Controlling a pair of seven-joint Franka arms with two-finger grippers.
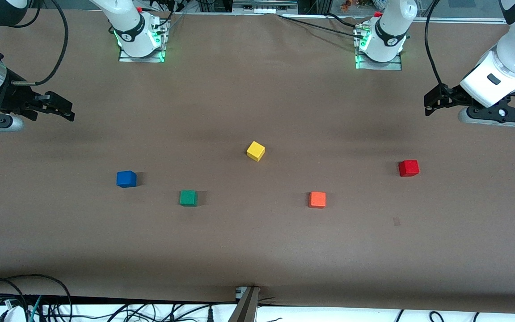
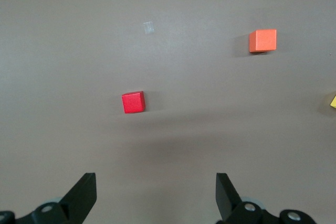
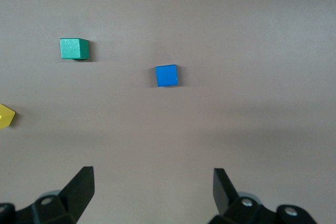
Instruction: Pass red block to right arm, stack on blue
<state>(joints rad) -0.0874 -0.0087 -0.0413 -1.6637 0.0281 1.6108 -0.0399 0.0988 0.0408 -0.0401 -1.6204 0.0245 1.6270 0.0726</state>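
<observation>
On the brown tabletop [image 1: 257,250], toward the left arm's end, the small bright red cube [image 1: 408,168] lies untouched; the left end effector [image 1: 432,102], fingers apart above it, should descend squarely while the right end effector [image 1: 63,112], also spread, waits.

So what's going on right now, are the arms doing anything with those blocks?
Left tool open, in the air above the red block. Right tool open, empty, above the blue block. Nothing gripped; red block sits untouched, path clear.
</observation>
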